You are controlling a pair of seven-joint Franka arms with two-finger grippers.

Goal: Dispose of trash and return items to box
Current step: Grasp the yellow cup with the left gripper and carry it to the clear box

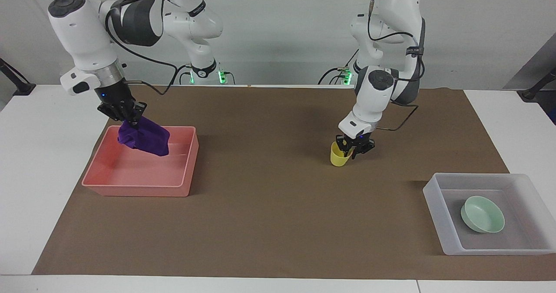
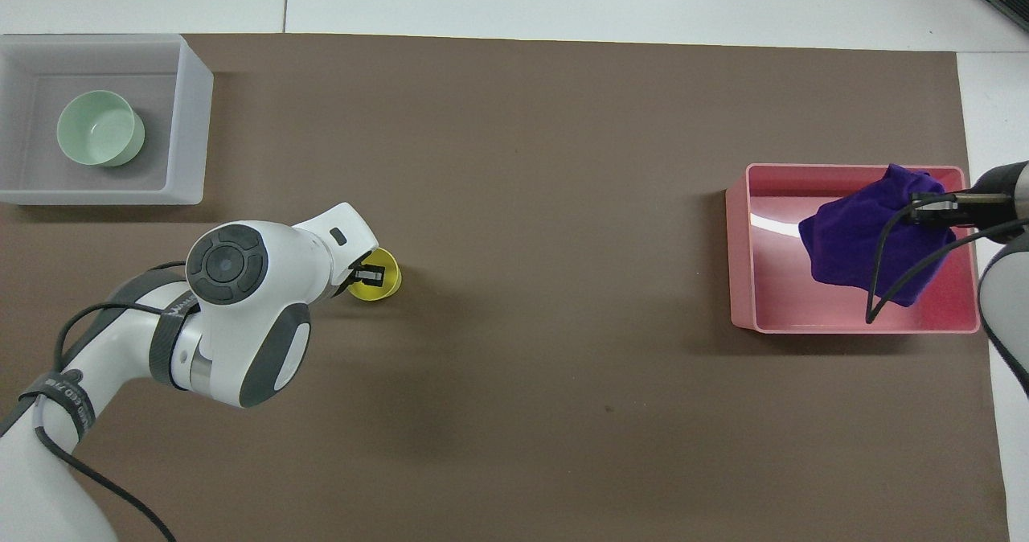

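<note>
The yellow cup (image 1: pixel 338 159) (image 2: pixel 386 278) stands upright on the brown mat in the middle of the table. My left gripper (image 1: pixel 350 150) (image 2: pixel 368 273) is down at the cup, its fingers shut on the part of the rim nearest the left arm's end of the table. The purple cloth, the trash (image 1: pixel 145 140) (image 2: pixel 852 232), hangs from my right gripper (image 1: pixel 129 121) (image 2: pixel 924 208), which is shut on it over the pink tray (image 1: pixel 134 188) (image 2: pixel 739 260). The mint-green bowl (image 1: pixel 482 214) (image 2: pixel 98 128) lies in the translucent box (image 1: pixel 438 214) (image 2: pixel 189 124).
The pink tray sits at the right arm's end of the table, the box at the left arm's end and farther from the robots than the cup. A brown mat (image 1: pixel 269 206) covers most of the table, with white tabletop around it.
</note>
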